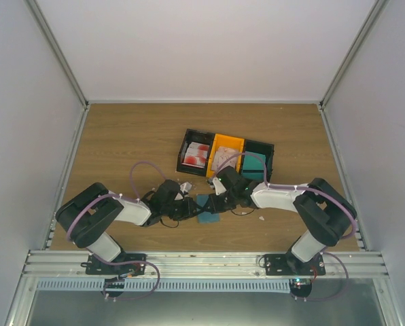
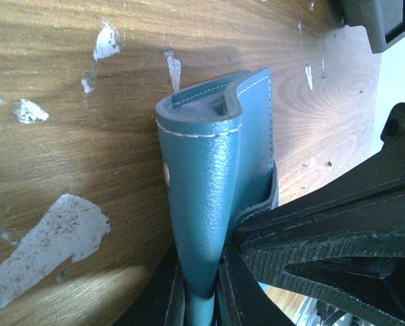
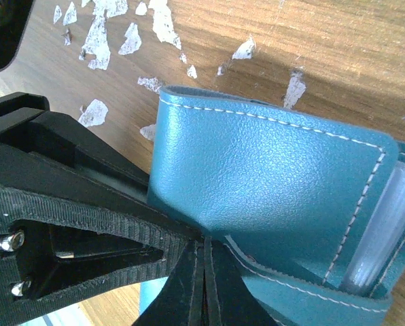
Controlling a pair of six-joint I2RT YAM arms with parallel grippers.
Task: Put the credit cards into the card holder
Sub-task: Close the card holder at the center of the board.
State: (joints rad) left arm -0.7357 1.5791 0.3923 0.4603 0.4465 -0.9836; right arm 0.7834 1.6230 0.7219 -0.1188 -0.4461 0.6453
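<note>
The blue card holder [image 1: 208, 216] lies on the table between my two grippers. In the left wrist view it [image 2: 213, 176] stands partly open on edge, and my left gripper [image 2: 201, 292] is shut on its lower edge. In the right wrist view my right gripper [image 3: 204, 272] is shut on one flap of the card holder [image 3: 270, 170]. A pale edge [image 3: 382, 227] shows inside its pocket; I cannot tell if it is a card. Credit cards [image 1: 196, 156] with red print lie in the left black bin. In the top view the left gripper [image 1: 191, 207] and right gripper [image 1: 220, 197] nearly touch.
A row of bins [image 1: 227, 140] stands just behind the grippers: black, orange with pale items [image 1: 224, 157], black with a teal block [image 1: 254, 165]. White scraps [image 2: 49, 234] speckle the wood, also in the right wrist view [image 3: 97, 27]. Enclosure walls stand on three sides.
</note>
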